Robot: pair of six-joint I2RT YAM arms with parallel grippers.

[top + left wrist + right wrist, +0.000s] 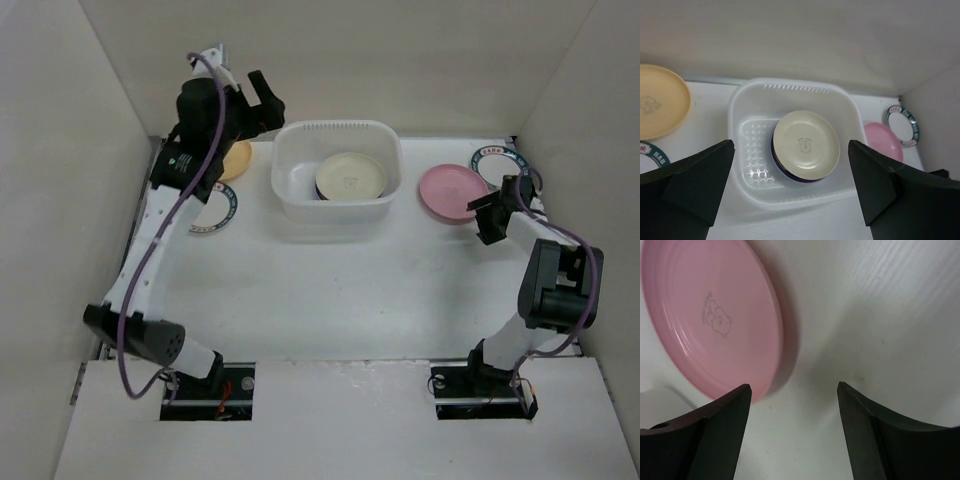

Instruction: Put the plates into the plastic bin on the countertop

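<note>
Plastic bin (335,222) long axis left-right, cream plate (351,177) face-up inside (lying flat)

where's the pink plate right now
In the top view the pink plate lies on the countertop just right of the bin, left of a teal-rimmed plate, with the right gripper beside it.

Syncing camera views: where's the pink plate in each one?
Top external: pink plate, just right of the plastic bin.
Left wrist: pink plate at middle right, right of the bin.
Right wrist: pink plate fills the upper left.
Shared landmark: the bin, in top external and left wrist; right wrist shows only its edge at the lower left.
</note>
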